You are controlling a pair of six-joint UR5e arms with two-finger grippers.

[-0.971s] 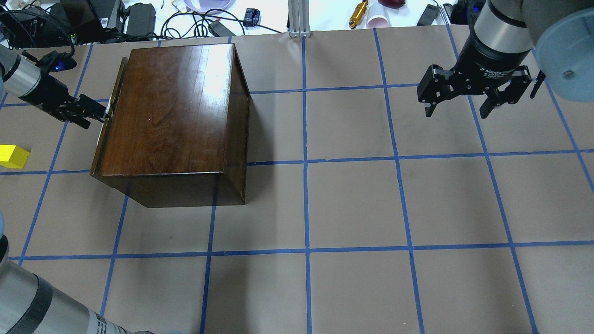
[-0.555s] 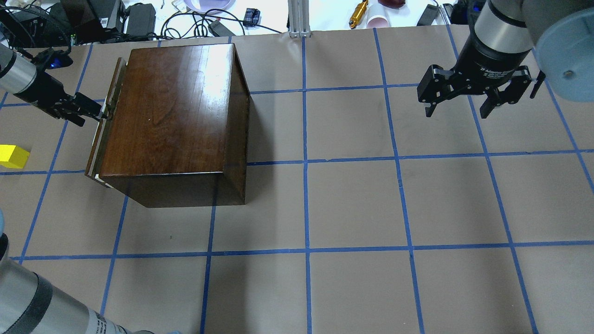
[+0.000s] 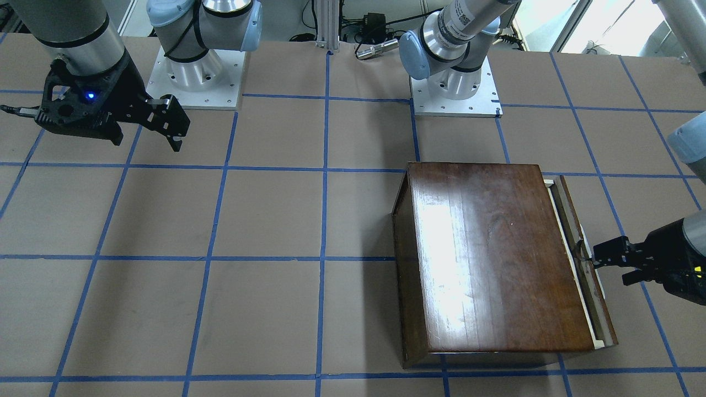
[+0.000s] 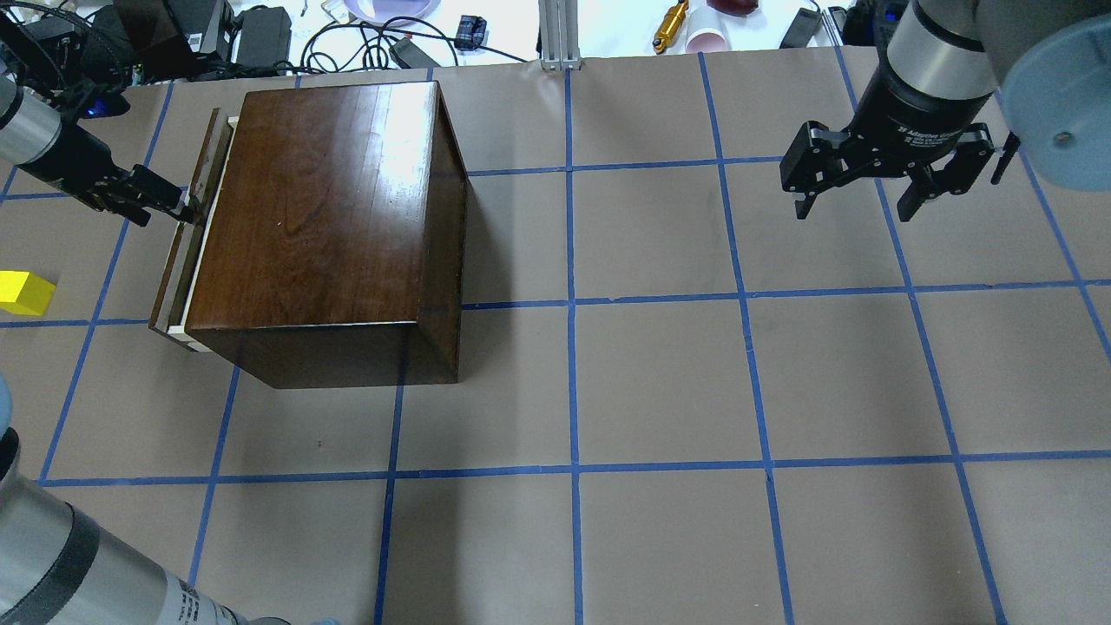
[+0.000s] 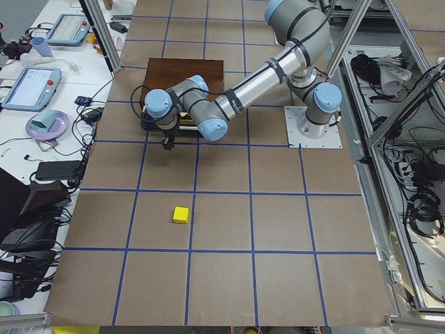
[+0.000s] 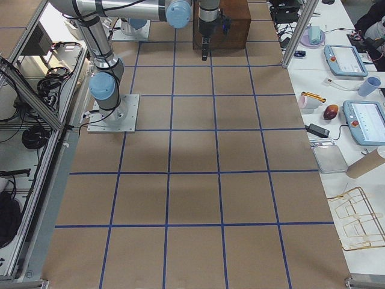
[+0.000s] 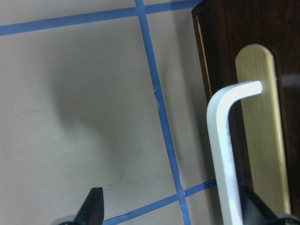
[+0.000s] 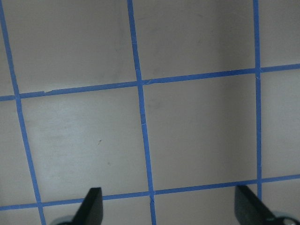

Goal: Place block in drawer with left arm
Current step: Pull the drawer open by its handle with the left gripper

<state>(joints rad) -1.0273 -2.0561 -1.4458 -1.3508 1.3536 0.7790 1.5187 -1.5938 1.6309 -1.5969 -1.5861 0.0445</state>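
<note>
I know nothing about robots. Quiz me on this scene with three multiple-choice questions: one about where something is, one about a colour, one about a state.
1. The cabinet's drawer is:
A fully shut; B slightly open; C taken right out.
2. Its handle is:
A white; B red; C black.
3. The yellow block lies:
A inside the drawer; B on the table, apart from the cabinet; C on top of the cabinet.

Answers:
1 B, a pale strip of tray shows beside the cabinet's edge.
2 A, the left wrist view shows a white bar.
3 B, it sits alone on the brown surface.
</note>
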